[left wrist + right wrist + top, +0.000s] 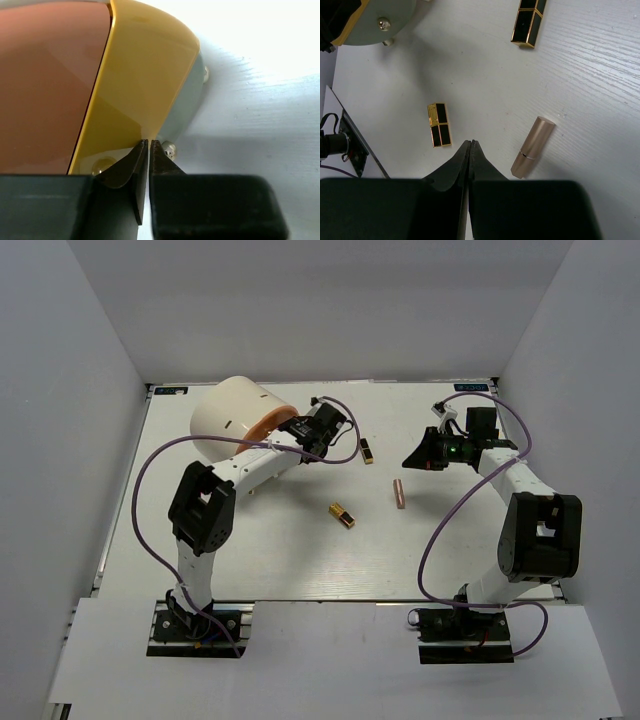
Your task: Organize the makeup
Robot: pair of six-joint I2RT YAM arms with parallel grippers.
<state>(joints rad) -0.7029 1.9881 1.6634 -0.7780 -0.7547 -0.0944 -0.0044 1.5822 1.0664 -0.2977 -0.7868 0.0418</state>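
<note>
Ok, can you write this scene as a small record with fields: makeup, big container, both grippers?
makeup: far lipstick, near lipstick, rose-gold tube, all lying apart on the table
container: cream cylinder, orange front, at back left
left gripper: shut, tips at the cylinder's rim
right gripper: shut, empty, above the table by the tube

A gold-and-black lipstick (342, 515), a second lipstick (367, 450) and a rose-gold tube (399, 494) lie flat, apart.
</note>
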